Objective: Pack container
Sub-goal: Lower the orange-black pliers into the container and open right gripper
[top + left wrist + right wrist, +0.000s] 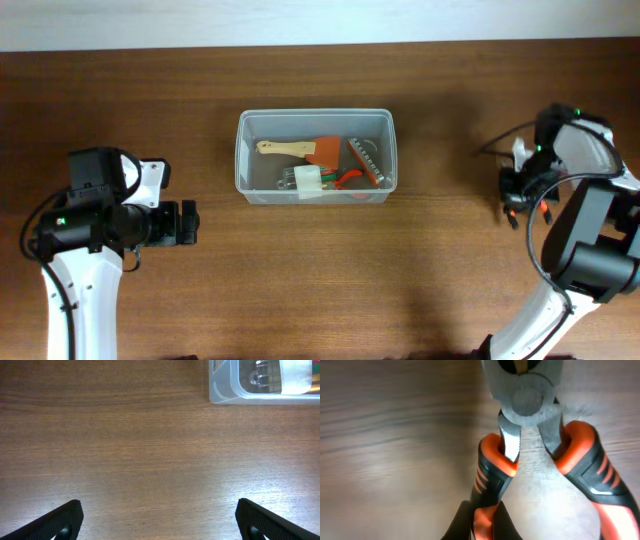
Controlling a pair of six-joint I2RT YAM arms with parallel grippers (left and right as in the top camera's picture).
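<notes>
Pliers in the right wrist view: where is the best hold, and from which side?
One sleeved handle of the pliers, approached from the handle end: the handles splay too wide to span both, and the steel head is smooth.

Brown wood-grain bench (150, 450) fills the view. The left hand (160, 525) is spread wide, one dark fingertip (62, 520) in each bottom corner. Top right, a corner of the clear container (220, 395) holds a white piece (295, 375) and what may be metal tools (257, 377).

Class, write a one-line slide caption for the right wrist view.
Right gripper pinches one orange-and-black handle of the pliers, wooden table behind.
</notes>
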